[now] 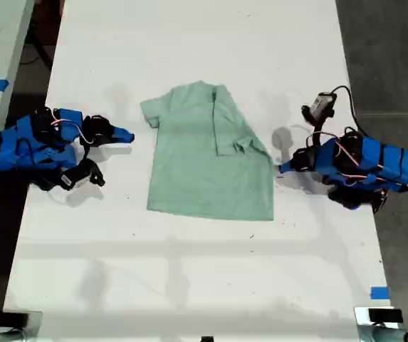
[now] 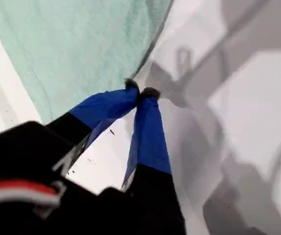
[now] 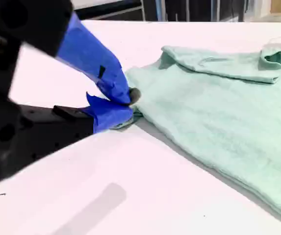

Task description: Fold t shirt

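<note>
The pale mint-green t shirt [image 1: 204,164] lies flat on the white table, with the sleeve on the exterior view's right folded in over the body. My first gripper [image 1: 283,169] [image 2: 140,91], on the arm at the exterior view's right, is shut. Its tips sit right at the shirt's [image 2: 81,44] side edge, and I see no cloth between them. My second gripper [image 1: 129,135] [image 3: 130,105], on the arm at the exterior view's left, is also shut. It hovers low over the table just short of the shirt's [image 3: 218,107] other sleeve.
The white table [image 1: 204,285] extends well beyond the shirt toward the exterior view's top and bottom. A blue tape mark [image 1: 379,292] sits near the table's edge at the exterior view's lower right. Dark floor lies past both long edges.
</note>
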